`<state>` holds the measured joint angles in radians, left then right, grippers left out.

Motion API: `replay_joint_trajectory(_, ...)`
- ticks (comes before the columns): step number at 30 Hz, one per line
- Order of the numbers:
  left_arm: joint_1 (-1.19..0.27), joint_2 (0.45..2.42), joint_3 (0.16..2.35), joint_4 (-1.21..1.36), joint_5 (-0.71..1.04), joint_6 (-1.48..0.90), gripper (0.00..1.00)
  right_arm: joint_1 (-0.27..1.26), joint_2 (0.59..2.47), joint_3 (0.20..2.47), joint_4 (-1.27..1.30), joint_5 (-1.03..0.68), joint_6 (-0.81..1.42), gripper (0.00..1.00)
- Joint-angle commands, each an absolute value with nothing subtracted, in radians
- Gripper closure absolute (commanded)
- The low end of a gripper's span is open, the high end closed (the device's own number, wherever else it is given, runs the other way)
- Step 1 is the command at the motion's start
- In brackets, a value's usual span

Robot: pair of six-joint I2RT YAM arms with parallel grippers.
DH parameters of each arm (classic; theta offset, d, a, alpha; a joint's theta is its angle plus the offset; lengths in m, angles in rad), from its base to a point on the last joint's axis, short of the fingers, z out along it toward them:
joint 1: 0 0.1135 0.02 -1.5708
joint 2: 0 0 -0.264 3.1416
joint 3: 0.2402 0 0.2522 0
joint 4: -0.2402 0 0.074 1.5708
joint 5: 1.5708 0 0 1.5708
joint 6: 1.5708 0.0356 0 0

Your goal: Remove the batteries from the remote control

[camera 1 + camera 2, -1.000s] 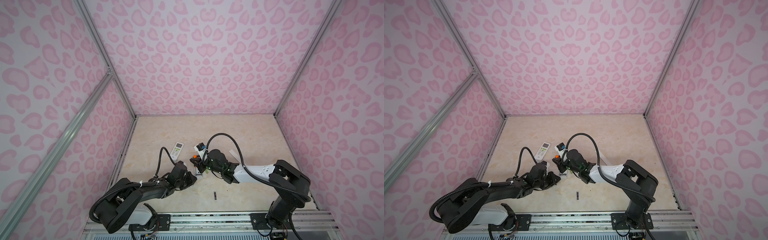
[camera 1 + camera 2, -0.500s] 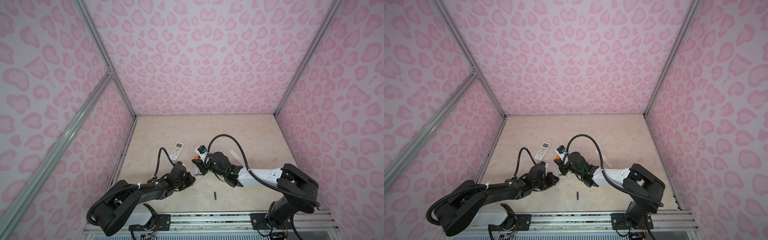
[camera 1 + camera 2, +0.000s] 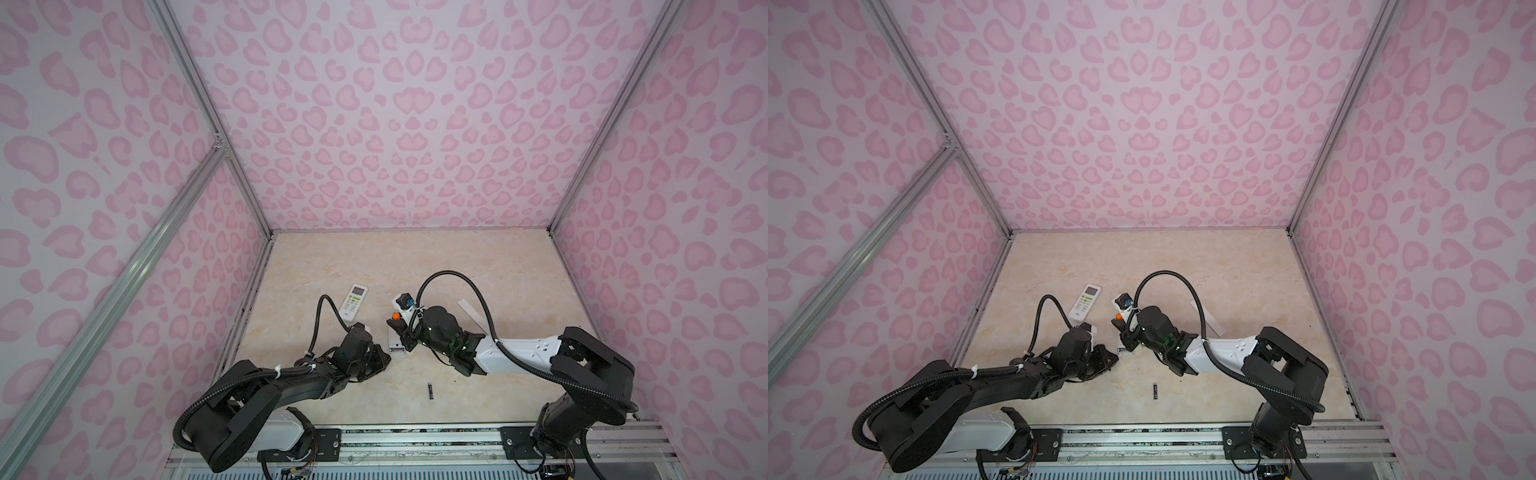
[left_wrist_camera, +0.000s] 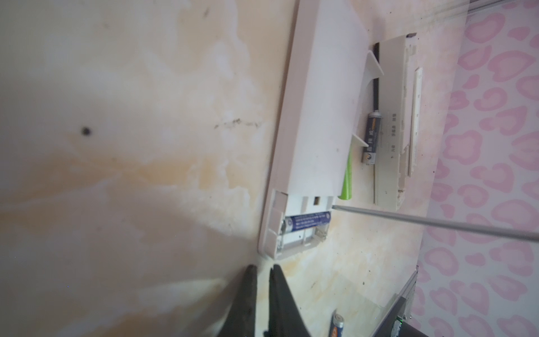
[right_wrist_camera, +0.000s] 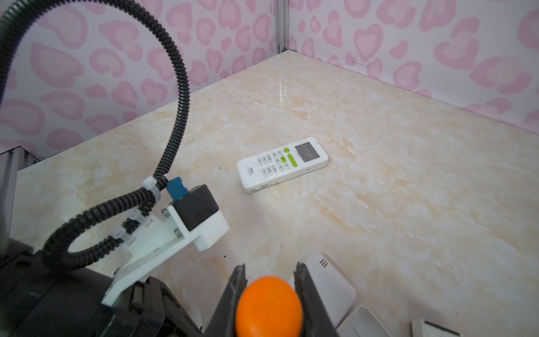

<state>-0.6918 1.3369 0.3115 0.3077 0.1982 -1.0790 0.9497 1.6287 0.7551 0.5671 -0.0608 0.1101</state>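
Note:
The white remote control (image 4: 320,116) lies face down, its end compartment open with one blue battery (image 4: 306,222) inside. My right gripper (image 5: 270,267) is shut on the orange-ended screwdriver (image 5: 268,306), whose thin shaft (image 4: 437,223) ends at the compartment's edge. My left gripper (image 4: 262,267) is shut and empty just off the remote's open end (image 3: 397,351). A lime green tapered object and a black battery (image 4: 371,137) lie beside the remote. Another battery (image 3: 431,390) lies loose nearer the front.
A second white remote (image 3: 353,301) lies face up at the back left, also in the right wrist view (image 5: 281,164). A white casing (image 4: 390,122) sits beyond the black battery. A white strip (image 3: 471,311) lies behind the right arm. Pink walls enclose the table.
The right arm's elbow has shifted slightly to the right while the screwdriver stays at the remote. The left arm has hardly moved.

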Motion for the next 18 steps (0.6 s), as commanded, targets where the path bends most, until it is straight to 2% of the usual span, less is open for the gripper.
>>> replay_joint_trajectory(1,-0.69,1.336,0.318,0.276,0.187,-1.068,0.85,0.952,1.63,0.74,0.582,-0.045,0.119,1.0)
replay_joint_trajectory(18,-0.688,1.358,0.338,0.276,0.202,-1.064,0.85,0.983,1.617,0.696,0.624,0.005,0.126,1.0)
